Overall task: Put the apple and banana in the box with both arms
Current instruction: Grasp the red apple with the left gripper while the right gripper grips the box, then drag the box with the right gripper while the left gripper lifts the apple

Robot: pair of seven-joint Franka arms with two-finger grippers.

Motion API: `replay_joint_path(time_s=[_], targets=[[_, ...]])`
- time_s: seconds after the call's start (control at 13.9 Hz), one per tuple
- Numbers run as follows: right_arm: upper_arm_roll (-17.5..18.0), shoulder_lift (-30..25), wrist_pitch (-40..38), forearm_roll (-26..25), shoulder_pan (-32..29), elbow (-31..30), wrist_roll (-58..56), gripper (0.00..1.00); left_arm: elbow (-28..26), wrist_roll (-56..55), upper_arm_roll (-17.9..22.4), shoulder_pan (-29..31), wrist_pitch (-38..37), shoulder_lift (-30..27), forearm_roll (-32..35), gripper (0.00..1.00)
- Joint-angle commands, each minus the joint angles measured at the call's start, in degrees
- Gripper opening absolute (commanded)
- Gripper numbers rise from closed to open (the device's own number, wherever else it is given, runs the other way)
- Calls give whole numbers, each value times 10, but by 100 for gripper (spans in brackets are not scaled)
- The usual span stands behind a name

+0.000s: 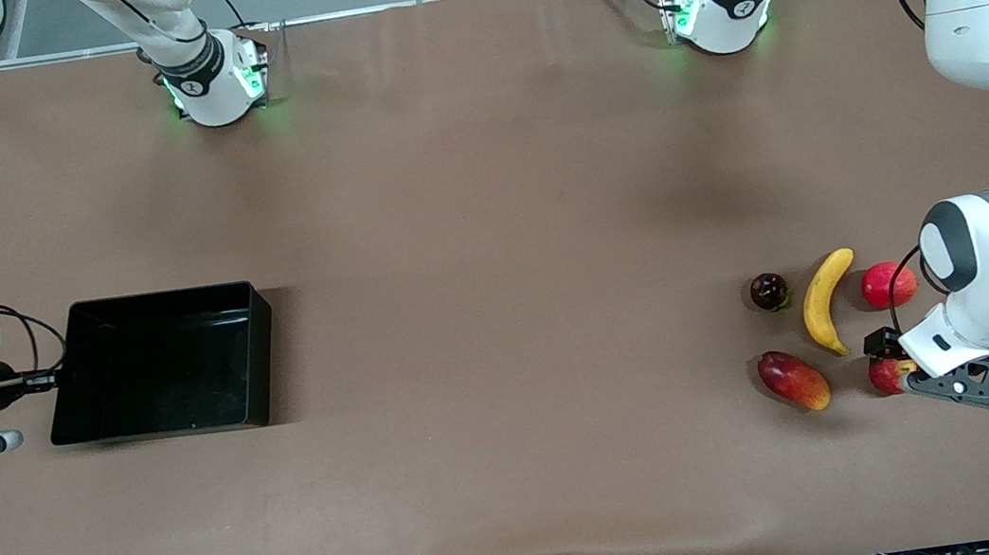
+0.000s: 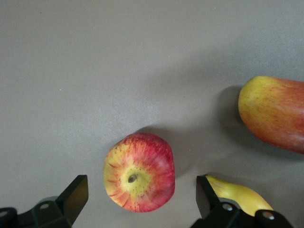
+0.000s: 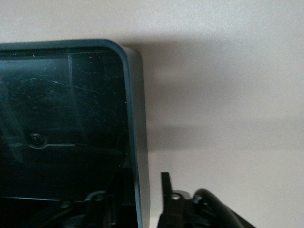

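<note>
The apple (image 1: 884,378), red with yellow streaks, lies on the table at the left arm's end, nearest the front camera among the fruits there. My left gripper (image 1: 890,361) is low over it and open. In the left wrist view the apple (image 2: 139,172) sits between the two fingers (image 2: 76,195), which do not touch it. The yellow banana (image 1: 825,301) lies beside it, and its tip shows in the left wrist view (image 2: 239,194). The black box (image 1: 91,407) stands at the right arm's end. My right gripper (image 1: 54,378) is open astride the box's end wall (image 3: 138,156), one finger (image 3: 165,190) outside.
A red-and-orange mango (image 1: 793,380) lies beside the apple and also shows in the left wrist view (image 2: 275,114). A plain red round fruit (image 1: 888,284) and a small dark fruit (image 1: 769,291) flank the banana. The brown table (image 1: 493,268) stretches between box and fruits.
</note>
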Motion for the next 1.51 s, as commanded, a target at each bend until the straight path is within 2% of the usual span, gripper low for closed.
replay_joint_path(time_s=[0.0,0.29,0.5,0.65,0.72,0.86,1.01,1.15,1.44], targets=[[10,-6,-3,-4,-9,-6,-6,0,12,0,0,3,27,22,6,100],[15,-10,-66,12,-4,19,-8,0,13,-25,0,5,63,38,5,100],[16,-11,-149,60,-1,65,-12,0,12,-21,1,6,63,35,8,48],[39,-17,-176,64,4,83,-8,0,12,-20,1,6,63,31,8,10],[53,-23,-183,66,3,86,-7,0,12,-18,1,11,63,27,10,0],[82,-26,-187,89,4,91,1,0,8,-10,1,10,50,5,11,0],[104,-26,-181,110,23,91,37,0,8,-11,-1,10,7,-27,8,0],[106,-25,-177,133,66,90,94,0,-3,-21,-5,4,-42,-73,5,0],[105,-24,-140,153,164,87,215,0,-37,-109,-52,6,-157,-158,4,0]])
